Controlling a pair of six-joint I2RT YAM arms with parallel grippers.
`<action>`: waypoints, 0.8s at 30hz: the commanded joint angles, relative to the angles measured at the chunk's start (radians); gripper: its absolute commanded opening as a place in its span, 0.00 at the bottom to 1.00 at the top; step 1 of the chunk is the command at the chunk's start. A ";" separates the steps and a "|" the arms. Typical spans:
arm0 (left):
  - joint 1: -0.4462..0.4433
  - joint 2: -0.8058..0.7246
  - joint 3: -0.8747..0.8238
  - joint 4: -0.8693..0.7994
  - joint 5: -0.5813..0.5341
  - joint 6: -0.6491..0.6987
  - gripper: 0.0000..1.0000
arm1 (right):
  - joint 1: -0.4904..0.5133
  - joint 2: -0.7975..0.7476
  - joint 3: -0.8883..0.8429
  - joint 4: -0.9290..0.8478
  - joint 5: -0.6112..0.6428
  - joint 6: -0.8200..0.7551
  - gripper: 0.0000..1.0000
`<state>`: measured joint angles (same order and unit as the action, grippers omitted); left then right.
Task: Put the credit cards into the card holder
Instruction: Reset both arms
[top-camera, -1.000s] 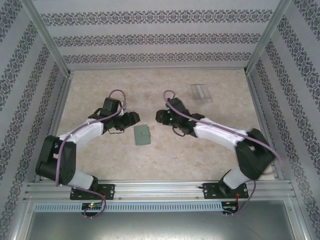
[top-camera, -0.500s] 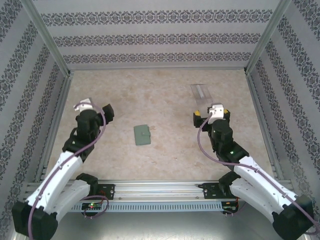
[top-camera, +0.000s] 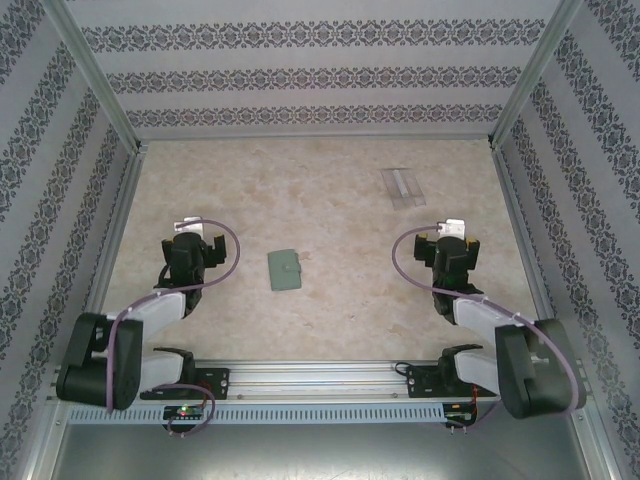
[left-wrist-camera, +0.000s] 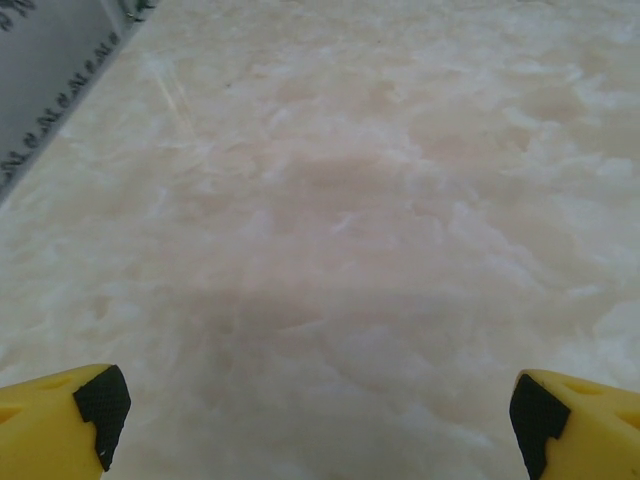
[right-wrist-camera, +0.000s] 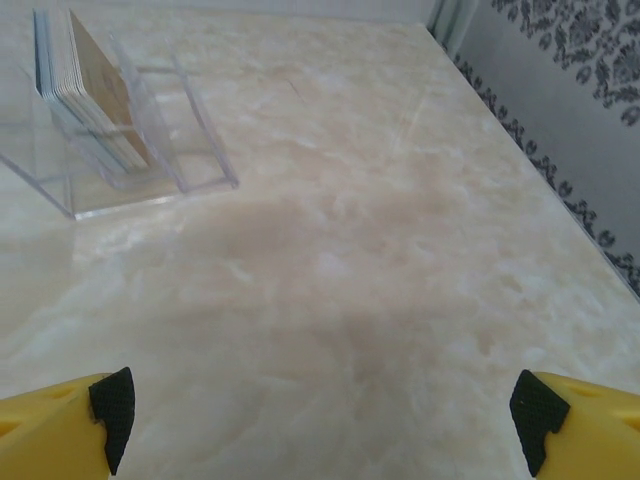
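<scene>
Credit cards (right-wrist-camera: 100, 100) stand packed in clear box (right-wrist-camera: 150, 195), faces mostly hidden.

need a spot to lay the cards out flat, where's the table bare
Widest bare stretch: the far table, between back wall and wallet, left of the clear box. Also bare: between the wallet and the right gripper, and ahead of the left gripper. Tightest around the box, far right.
</scene>
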<state>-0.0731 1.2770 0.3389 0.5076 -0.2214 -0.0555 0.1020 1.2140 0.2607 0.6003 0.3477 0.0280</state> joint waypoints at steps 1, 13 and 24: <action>0.043 0.073 0.029 0.205 0.126 0.028 0.99 | -0.031 0.083 0.042 0.214 -0.082 -0.005 0.98; 0.069 0.280 0.062 0.338 0.118 0.013 1.00 | -0.059 0.296 0.109 0.321 -0.137 0.029 0.98; 0.055 0.285 0.058 0.357 0.103 0.026 1.00 | -0.041 0.290 0.106 0.322 -0.118 0.015 0.98</action>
<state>-0.0029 1.5635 0.3824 0.8093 -0.0978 -0.0513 0.0452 1.5066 0.3584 0.8822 0.2016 0.0456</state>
